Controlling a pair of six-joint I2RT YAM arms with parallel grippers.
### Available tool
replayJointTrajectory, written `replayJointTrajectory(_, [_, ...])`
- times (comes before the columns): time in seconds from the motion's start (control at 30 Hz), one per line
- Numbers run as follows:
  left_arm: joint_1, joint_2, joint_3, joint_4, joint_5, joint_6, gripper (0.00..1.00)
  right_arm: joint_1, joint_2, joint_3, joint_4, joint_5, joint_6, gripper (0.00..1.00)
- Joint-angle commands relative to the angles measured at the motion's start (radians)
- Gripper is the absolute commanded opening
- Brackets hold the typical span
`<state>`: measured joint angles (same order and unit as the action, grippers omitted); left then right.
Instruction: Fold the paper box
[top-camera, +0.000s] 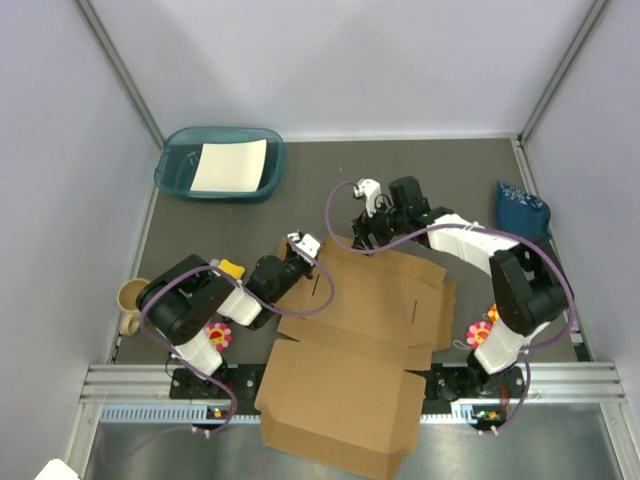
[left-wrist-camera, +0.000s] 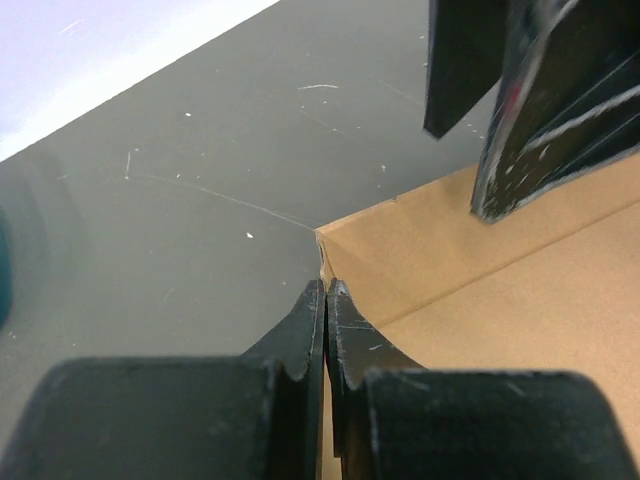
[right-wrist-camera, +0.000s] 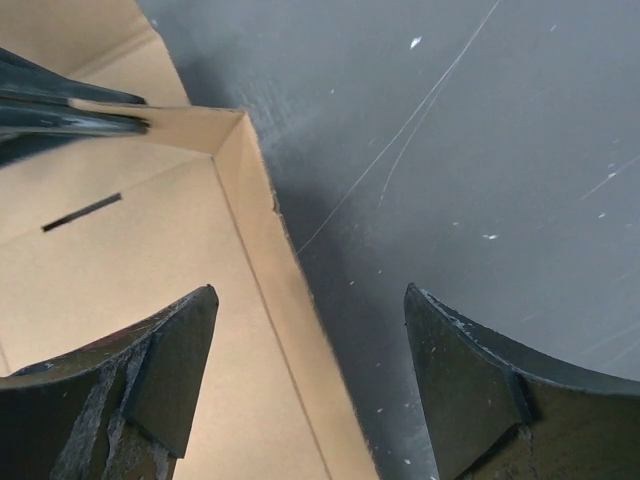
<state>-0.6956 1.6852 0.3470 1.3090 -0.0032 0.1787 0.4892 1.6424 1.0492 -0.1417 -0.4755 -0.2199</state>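
The plain brown corrugated cardboard paper box (top-camera: 350, 340) lies mostly flat at lower centre of the top view, only its upper-left corner raised where the left gripper (left-wrist-camera: 326, 292) pinches a flap, the right gripper (right-wrist-camera: 310, 292) gaping astride the neighbouring edge, so most of the folding seemingly remains.

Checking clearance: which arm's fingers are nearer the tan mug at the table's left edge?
Left. The left fingers are at the paper box's far-left corner, right of the mug; the right fingers hover farther right over the box's far edge.
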Motion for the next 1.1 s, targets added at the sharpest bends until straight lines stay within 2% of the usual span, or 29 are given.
replayJointTrajectory(0.0, [-0.016, -0.053, -0.025, 0.36, 0.078, 0.01, 0.0, 0.023, 0.056, 0.055, 0.039, -0.032, -0.024, 0.75])
replayJointTrajectory(0.17, [-0.036, -0.064, -0.029, 0.361, 0.088, 0.016, 0.0, 0.038, 0.111, 0.069, 0.027, -0.049, -0.027, 0.75])
replayJointTrajectory(0.27, [-0.038, -0.059, -0.029, 0.36, 0.083, 0.011, 0.0, 0.068, 0.137, 0.078, 0.013, -0.022, -0.029, 0.68])
replayJointTrajectory(0.3, [-0.039, -0.055, -0.029, 0.361, 0.078, 0.008, 0.0, 0.074, 0.14, 0.077, 0.011, -0.018, -0.027, 0.58])
replayJointTrajectory(0.4, [-0.039, -0.058, -0.036, 0.36, 0.06, 0.005, 0.0, 0.077, 0.139, 0.058, 0.016, 0.004, -0.009, 0.37])
replayJointTrajectory(0.57, [-0.039, -0.05, -0.036, 0.361, 0.045, 0.001, 0.0, 0.077, 0.079, -0.031, 0.074, 0.063, 0.019, 0.27])
replayJointTrajectory(0.73, [-0.039, -0.041, -0.034, 0.36, 0.013, -0.028, 0.0, 0.078, -0.015, -0.084, 0.106, 0.149, 0.033, 0.14])
replayJointTrajectory(0.8, [-0.039, -0.05, -0.037, 0.354, -0.038, -0.036, 0.01, 0.083, -0.048, -0.089, 0.108, 0.208, 0.034, 0.05])
replayJointTrajectory(0.83, [-0.042, -0.058, -0.036, 0.343, -0.062, -0.039, 0.04, 0.084, -0.081, -0.087, 0.102, 0.234, 0.025, 0.01])
replayJointTrajectory(0.93, [-0.042, -0.125, -0.013, 0.212, -0.078, -0.048, 0.23, 0.13, -0.128, -0.072, 0.064, 0.343, -0.036, 0.0])
replayJointTrajectory(0.97, [-0.045, -0.168, 0.009, 0.117, -0.093, -0.068, 0.28, 0.156, -0.138, -0.071, 0.06, 0.366, -0.062, 0.0])
replayJointTrajectory(1.0, [-0.047, -0.188, 0.02, 0.074, -0.106, -0.082, 0.39, 0.167, -0.145, -0.069, 0.045, 0.412, -0.074, 0.0])
replayJointTrajectory(1.07, [-0.051, -0.258, 0.05, -0.023, -0.153, -0.135, 0.46, 0.192, -0.164, -0.064, 0.037, 0.452, -0.108, 0.0])
